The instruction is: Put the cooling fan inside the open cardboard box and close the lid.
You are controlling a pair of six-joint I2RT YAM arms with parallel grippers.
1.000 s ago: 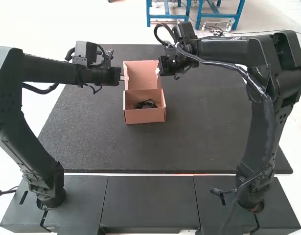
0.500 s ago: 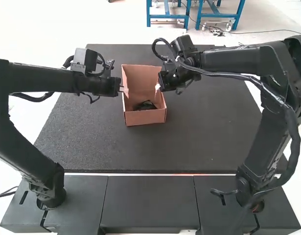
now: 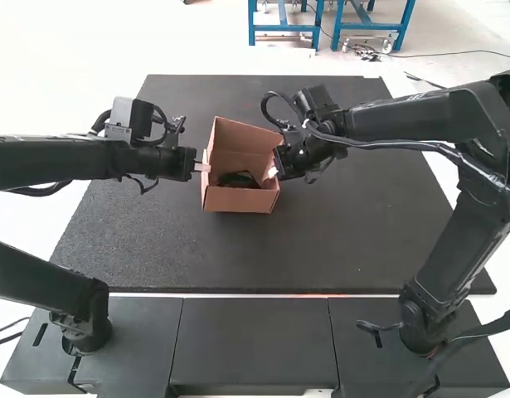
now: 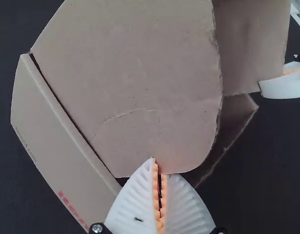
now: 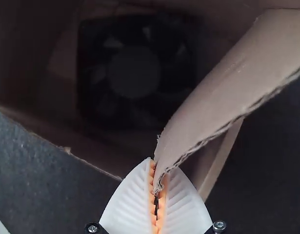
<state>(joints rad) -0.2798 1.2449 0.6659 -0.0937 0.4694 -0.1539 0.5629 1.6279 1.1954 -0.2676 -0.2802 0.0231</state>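
Fan (image 5: 135,73) inside cardboard box (image 3: 238,199), left tool (image 4: 157,169) and right tool (image 5: 156,169) each tight on a flap (image 4: 140,87).

Left arm (image 3: 64,157) stretched nearly level toward the middle; left jaws pinched together on the left flap (image 4: 140,83); right arm (image 3: 404,112) arched high from its base, forearm reaching inward; right jaws pinched together on the right flap (image 5: 228,102); fingers (image 4: 135,204) white, ribbed.

— How is the box (image 3: 240,199) finished?
— Matt brown cardboard is seen, its torn edge left rough. The fan (image 5: 135,73) is made of dull black plastic; the mat (image 3: 337,224) is grainy.
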